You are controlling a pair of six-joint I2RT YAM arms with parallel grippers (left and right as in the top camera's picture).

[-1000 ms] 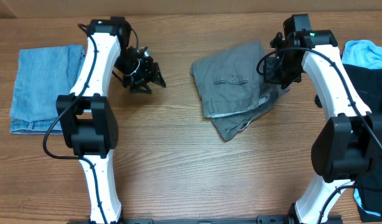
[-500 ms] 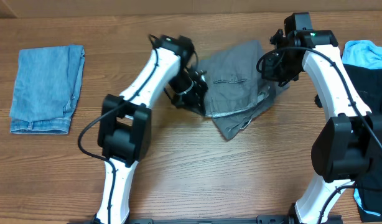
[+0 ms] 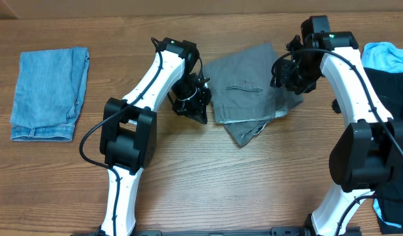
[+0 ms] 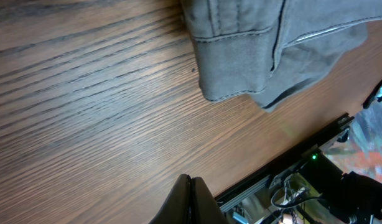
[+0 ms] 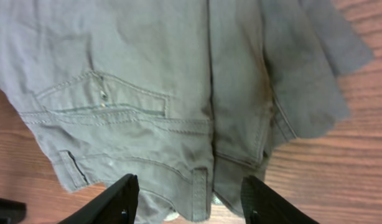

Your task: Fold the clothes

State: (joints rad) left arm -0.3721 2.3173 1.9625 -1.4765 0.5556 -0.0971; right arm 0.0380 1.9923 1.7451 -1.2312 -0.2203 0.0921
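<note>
The clothes, a pair of grey shorts, lie folded at the middle back of the table with a rear pocket facing up. My left gripper is shut on nothing, low over bare wood just off the shorts' left edge. In the left wrist view its fingertips press together, and a corner of the shorts lies ahead of them. My right gripper hovers open over the shorts' right side. In the right wrist view the gripper has only cloth below the gap between its fingers.
A folded blue denim garment lies at the far left. A black garment and a light blue cloth sit at the right edge behind my right arm. The table's front rail shows in the left wrist view.
My left arm swung right from near the denim to the shorts' left edge and its gripper shut. My right gripper opened above the shorts' right side.
</note>
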